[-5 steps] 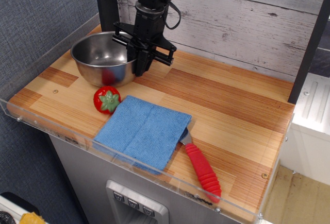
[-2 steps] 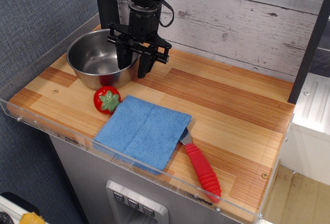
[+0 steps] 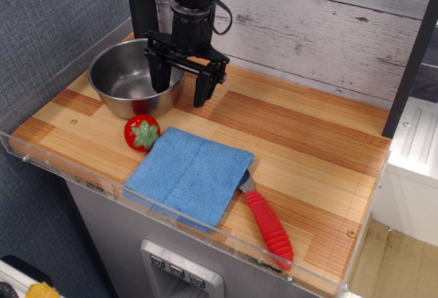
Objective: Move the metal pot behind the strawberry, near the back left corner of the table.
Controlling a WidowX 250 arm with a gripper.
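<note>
- The end effector (image 3: 182,85) hangs from a black arm at the far left of the bench, its two dark fingers spread wide and pinching nothing.
- One finger (image 3: 159,77) dips inside the metal pot (image 3: 133,79); the other stands outside, just right of the pot's rim, so the right wall of the pot lies between them. Whether either finger touches the wall cannot be told.
- The metal pot is a round, shiny steel bowl with a smooth rim and no handles, its inside bare and reflective. It sits near the far left corner of the bench.
- The strawberry (image 3: 142,133), red with a green leaf cap, lies just in front of the pot, nearer the front edge.
- A blue cloth (image 3: 191,173) lies just right of the strawberry, with a red-handled utensil (image 3: 267,225) at its right corner.
- The bench (image 3: 308,154) is striped light and reddish-brown wood with a clear acrylic edge; a whitewashed plank wall (image 3: 321,17) stands behind and a grey fabric panel (image 3: 48,24) to the left.
</note>
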